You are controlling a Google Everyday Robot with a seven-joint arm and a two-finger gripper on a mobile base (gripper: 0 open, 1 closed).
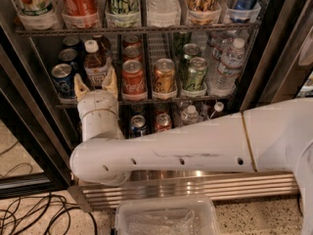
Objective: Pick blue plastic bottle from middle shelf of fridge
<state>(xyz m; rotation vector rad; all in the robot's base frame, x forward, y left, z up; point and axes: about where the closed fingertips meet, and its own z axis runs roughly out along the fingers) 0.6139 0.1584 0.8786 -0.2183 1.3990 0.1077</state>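
Black wires [29,214] lie tangled on the floor at the far left. Next comes the fridge [205,184], with a shiny ribbed steel strip along its bottom. On the left end of the middle shelf [166,100] stands a blue can [63,80]. Just beside it, on the right, is the bottle [94,62], with its white cap, brown drink and white label. It stands up straight near the front of the shelf. The hand [96,83] is right in front of the bottle's lower part. Its two tan fingers [80,88] point up and are spread apart, one on each side of the bottle. I cannot tell if they touch it, and the hand has no grip on anything. Further right on the same shelf stand a red can [133,77], a gold can [164,75] and a green can [195,73], then a water bottle [226,67]. The fat white arm [186,150] runs from under the hand across to the right edge. A clear box [166,218] sits on the floor below the arm.
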